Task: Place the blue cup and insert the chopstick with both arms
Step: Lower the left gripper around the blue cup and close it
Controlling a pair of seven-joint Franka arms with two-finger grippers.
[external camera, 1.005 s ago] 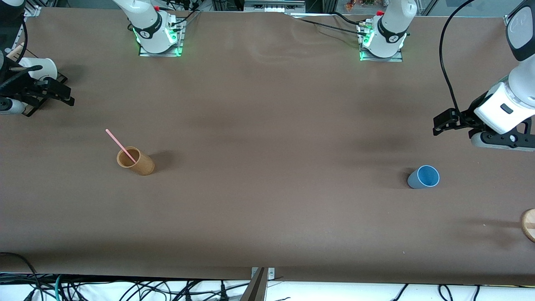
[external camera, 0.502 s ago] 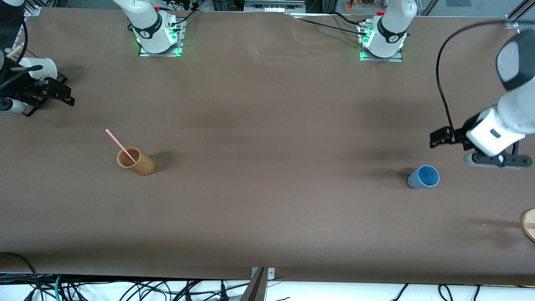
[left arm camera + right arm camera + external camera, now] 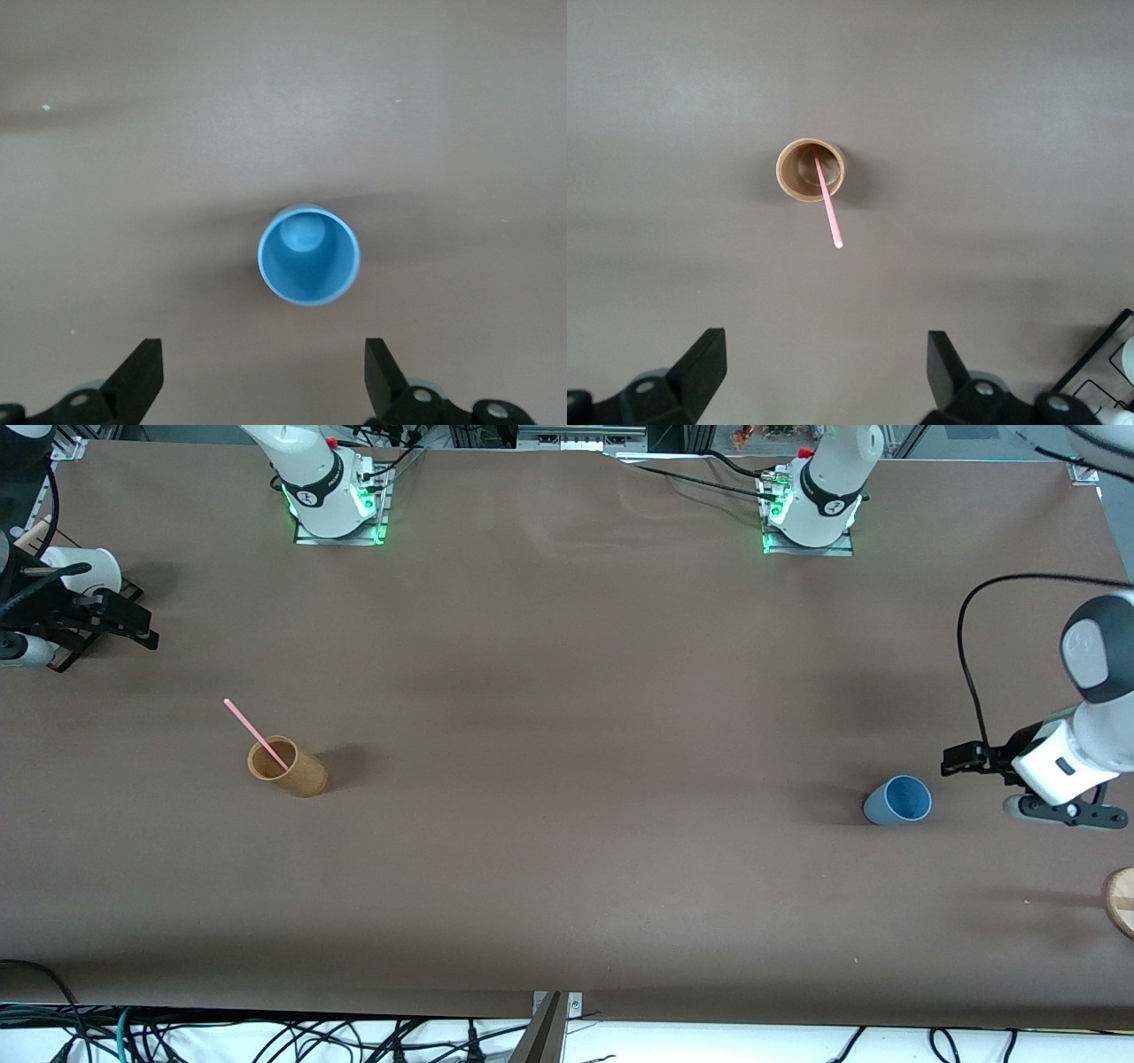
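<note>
The blue cup [image 3: 897, 801] stands upright on the brown table toward the left arm's end, its bright blue inside showing in the left wrist view [image 3: 309, 255]. My left gripper [image 3: 961, 760] hovers well above bare table near the cup, open and empty; it is also in the left wrist view [image 3: 263, 376]. The pink chopstick [image 3: 254, 732] leans inside a tan cup [image 3: 286, 767] toward the right arm's end. The right wrist view shows that chopstick [image 3: 828, 208] and tan cup [image 3: 799, 168]. My right gripper [image 3: 133, 627] waits open at that end, apart from both; it also shows here [image 3: 827, 376].
A white cup [image 3: 84, 569] sits on a black rack [image 3: 66, 651] at the right arm's end; the rack's corner [image 3: 1107, 363] shows in the right wrist view. A round wooden piece [image 3: 1121, 899] lies at the table edge at the left arm's end.
The left arm has come down and its gripper now sits lower, near the blue cup. The right arm, both cups and the chopstick have not moved.
</note>
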